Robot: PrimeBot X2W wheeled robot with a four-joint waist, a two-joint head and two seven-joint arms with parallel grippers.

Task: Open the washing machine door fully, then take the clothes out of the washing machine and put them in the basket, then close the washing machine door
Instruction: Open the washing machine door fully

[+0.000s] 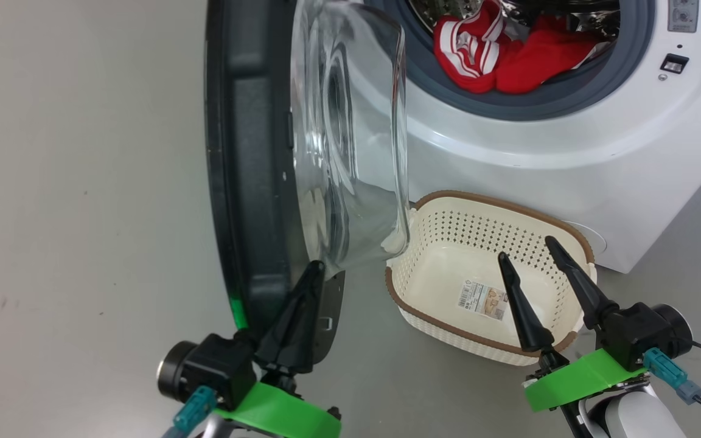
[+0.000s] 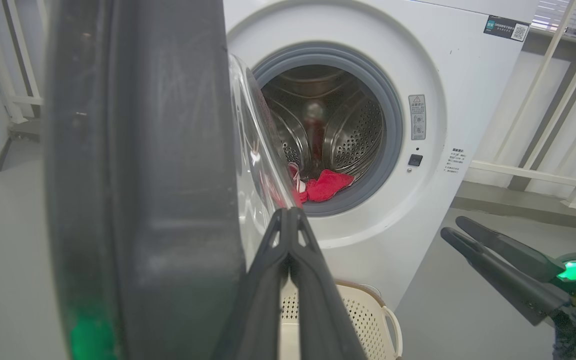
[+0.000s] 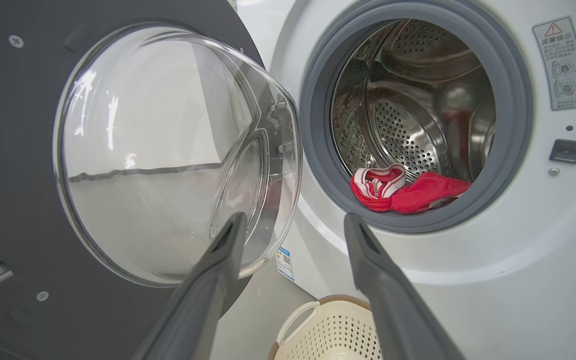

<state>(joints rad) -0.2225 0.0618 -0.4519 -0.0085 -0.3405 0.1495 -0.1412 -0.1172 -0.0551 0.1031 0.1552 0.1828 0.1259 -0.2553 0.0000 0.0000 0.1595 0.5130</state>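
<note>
Washing machine door (image 1: 247, 182) only part-swung: with the pinched-shut left gripper (image 1: 316, 266) at its inner lower rim, push outward until fully open, clear of the basket (image 1: 484, 201), then send the wide-open right gripper (image 1: 526, 248) for the clothes (image 1: 509, 58) at the washing machine (image 1: 539, 152) mouth

From the head: looking steeply down, close over the basket (image 1: 496, 205) and the washing machine (image 1: 509, 143) front, with the washing machine door (image 1: 253, 182) seen edge-on. From the left wrist: low, hard by the door's dark rim, perhaps almost touching, judging by the blur, facing level into the drum (image 2: 348, 130). From the right wrist: low and near, facing the drum mouth and the door's inner side. Shared across all three: door, basket, red clothes (image 1: 527, 61).
</note>
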